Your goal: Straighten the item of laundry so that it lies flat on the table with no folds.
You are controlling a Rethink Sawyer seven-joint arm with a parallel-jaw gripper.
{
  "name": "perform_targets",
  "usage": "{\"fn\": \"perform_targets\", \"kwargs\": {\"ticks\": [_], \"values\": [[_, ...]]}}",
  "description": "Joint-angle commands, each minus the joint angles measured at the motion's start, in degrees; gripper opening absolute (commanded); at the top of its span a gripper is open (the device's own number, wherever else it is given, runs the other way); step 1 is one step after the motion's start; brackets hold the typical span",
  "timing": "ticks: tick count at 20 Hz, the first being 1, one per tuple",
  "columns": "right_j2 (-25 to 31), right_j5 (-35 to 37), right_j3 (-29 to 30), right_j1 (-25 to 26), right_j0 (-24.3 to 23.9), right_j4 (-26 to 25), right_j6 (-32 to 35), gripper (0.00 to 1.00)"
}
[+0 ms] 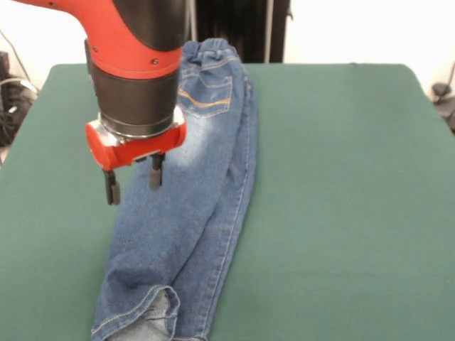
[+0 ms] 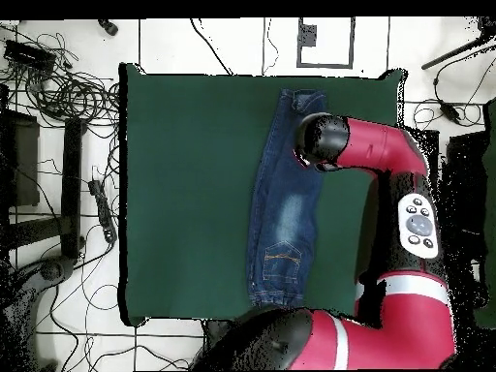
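Note:
The blue denim jeans lie on the green table, folded lengthwise with one leg over the other. The gathered waistband is at the far end. One orange-stitched pocket shows. A cuff at the near end is turned up and shows its pale inside. My gripper is open and empty, just above the left edge of the jeans at mid-leg. In the overhead view the jeans run up the table right of centre. There the arm's wrist hides the gripper.
The jeans' cuffs reach the bottom edge of the front view. The arm's red links run along the table's right edge in the overhead view. Cables and gear lie on the floor to the left.

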Motion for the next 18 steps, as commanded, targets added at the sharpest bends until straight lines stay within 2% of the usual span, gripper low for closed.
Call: {"fn": "perform_targets", "kwargs": {"ticks": [1,7,16,17,18], "values": [[3.4,-5.9,13.2,-0.7,-1.9,-1.2,4.8,1.0],[5.2,-8.1,15.4,-1.6,-4.5,-3.1,0.7,1.0],[4.9,-8.7,16.4,-1.8,-4.8,-3.2,2.4,1.0],[5.3,-9.7,16.8,-2.0,-5.0,-4.0,1.4,0.0],[5.2,-9.7,16.8,-2.0,-5.0,-3.8,1.6,0.0]]}}
